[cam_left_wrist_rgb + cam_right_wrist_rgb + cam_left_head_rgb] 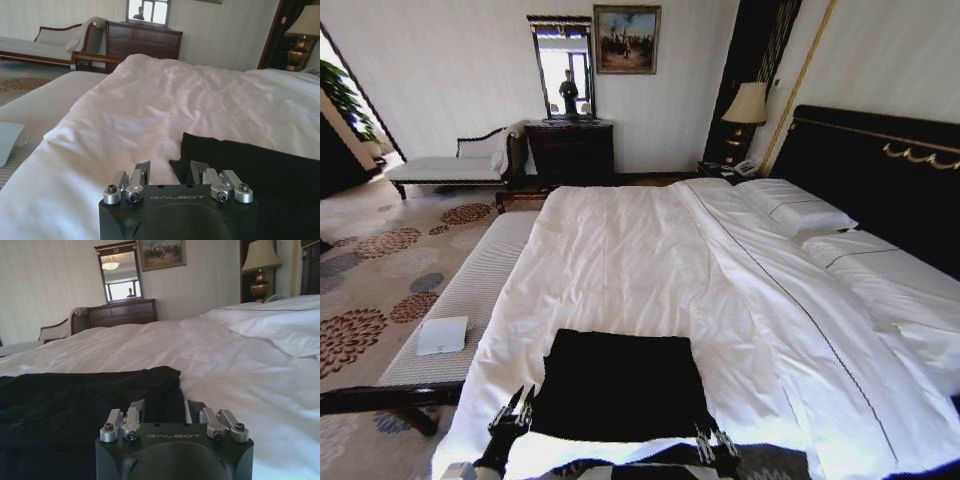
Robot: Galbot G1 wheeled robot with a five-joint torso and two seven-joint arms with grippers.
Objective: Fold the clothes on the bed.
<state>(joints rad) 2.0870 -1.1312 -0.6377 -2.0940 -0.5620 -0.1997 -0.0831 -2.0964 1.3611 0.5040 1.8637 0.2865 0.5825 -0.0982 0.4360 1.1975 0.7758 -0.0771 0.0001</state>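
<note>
Left gripper point(516, 412): lower left of the head view, at the near left corner of the black top; its fingers point(142, 172) stand apart with a clear gap, nothing between them, tips just at the fabric's corner over the white duvet.
Right gripper point(713, 441): lower centre-right of the head view, at the top's near right corner; fingers point(135, 410) spread, holding nothing, with the garment's edge lying between and ahead of them.
Clothes point(618, 385): black top lying flat as a rough rectangle at the lower centre of the head view, by the near edge of the bed; no lettering can be made out.
Bed point(650, 250): white duvet spreads across the middle of the frame, pillows point(798, 206) at right against the black headboard point(880, 170).
Bench point(470, 300): pale, along the bed's left side, a flat white object on it.
Background: dark dresser point(570, 150) and mirror point(563, 65) at upper centre, lamp point(748, 105) at upper right.
</note>
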